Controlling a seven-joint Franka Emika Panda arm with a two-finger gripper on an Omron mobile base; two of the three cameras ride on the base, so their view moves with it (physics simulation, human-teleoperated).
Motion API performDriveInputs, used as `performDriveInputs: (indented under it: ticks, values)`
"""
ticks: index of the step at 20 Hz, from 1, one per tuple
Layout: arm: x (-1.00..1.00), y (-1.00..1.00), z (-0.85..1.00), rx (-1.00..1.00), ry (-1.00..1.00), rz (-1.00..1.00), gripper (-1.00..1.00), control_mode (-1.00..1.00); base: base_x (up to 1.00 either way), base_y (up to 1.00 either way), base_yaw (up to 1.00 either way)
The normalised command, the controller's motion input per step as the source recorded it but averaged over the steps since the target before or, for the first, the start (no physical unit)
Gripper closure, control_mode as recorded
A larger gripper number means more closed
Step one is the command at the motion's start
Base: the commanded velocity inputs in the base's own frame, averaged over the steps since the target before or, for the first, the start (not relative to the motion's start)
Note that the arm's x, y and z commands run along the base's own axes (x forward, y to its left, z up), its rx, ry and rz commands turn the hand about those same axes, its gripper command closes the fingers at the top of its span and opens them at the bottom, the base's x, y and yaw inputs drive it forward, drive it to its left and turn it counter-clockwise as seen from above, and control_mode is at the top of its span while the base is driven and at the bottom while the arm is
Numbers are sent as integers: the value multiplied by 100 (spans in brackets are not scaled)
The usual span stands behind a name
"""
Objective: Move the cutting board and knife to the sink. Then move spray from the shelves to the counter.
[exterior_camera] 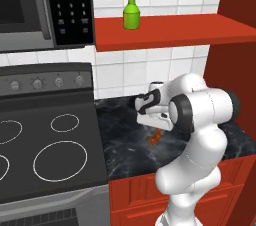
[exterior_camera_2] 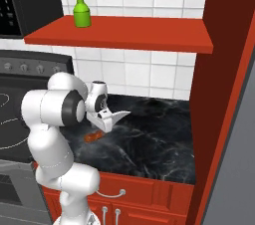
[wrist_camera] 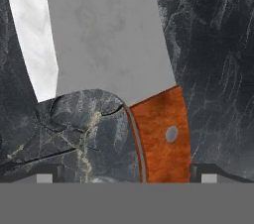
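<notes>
The knife (wrist_camera: 106,34) lies flat on the black marble counter (exterior_camera_2: 154,142), its broad grey blade pointing away from the hand and its reddish-brown handle (wrist_camera: 161,136) nearest. My gripper (wrist_camera: 126,178) hovers just above the handle, open, with the handle between the two fingertips (wrist_camera: 47,174) and nothing gripped. In the left base view the handle (exterior_camera: 155,137) peeks out below the hand. The green spray (exterior_camera: 131,7) stands upright on the red shelves (exterior_camera: 175,32), high above the counter. The cutting board and the sink are out of view.
A black stove top (exterior_camera: 45,155) with white rings borders the counter on the left, under a microwave (exterior_camera: 45,5). A tall red side panel (exterior_camera_2: 219,94) closes the counter's right end. Red cabinet fronts (exterior_camera_2: 144,194) run below.
</notes>
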Motion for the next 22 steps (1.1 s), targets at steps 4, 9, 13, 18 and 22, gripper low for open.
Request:
performDriveInputs:
  ticks: [4,9,13,18,22]
  values:
    - [-14,0,0,-5,0,-7,-100,-100,0,0,0]
    - [-21,0,0,-3,0,-9,-100,-100,0,0,0]
    - [-24,0,0,0,0,-10,-100,-100,0,0,0]
    - [-9,0,-3,0,0,-9,-100,-100,0,0,0]
    - [5,2,-7,0,0,-5,-100,-100,0,0,0]
